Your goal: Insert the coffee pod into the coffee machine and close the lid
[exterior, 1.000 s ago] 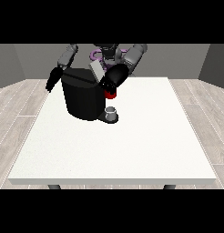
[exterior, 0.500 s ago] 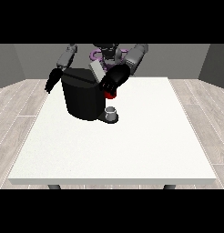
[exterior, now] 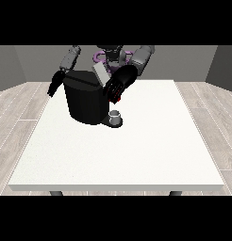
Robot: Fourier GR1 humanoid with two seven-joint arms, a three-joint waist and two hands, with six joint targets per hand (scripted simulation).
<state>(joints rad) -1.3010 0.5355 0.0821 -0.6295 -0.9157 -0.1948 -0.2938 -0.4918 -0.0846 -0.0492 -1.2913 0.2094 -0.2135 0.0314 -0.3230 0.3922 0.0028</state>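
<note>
The black coffee machine (exterior: 86,101) stands at the table's back left, its grey lid (exterior: 100,73) tilted up. The hand at the view's right (exterior: 120,84) hovers at the machine's upper front corner, just right of the lid, and hides what lies under it. A red thing at the machine (exterior: 117,100) shows just below that hand. A small grey thing (exterior: 116,116) sits on the machine's base in front. The hand at the view's left (exterior: 55,84) hangs beside the machine's left side with relaxed fingers and holds nothing.
The white table (exterior: 122,155) stretches wide towards the camera and to the right of the machine. The robot's torso (exterior: 111,52) is right behind the machine. Wooden floor surrounds the table.
The arm at the view's right has swung slightly outwards, and its hand has sunk a little towards the machine's front corner. The other hand has stayed in place.
</note>
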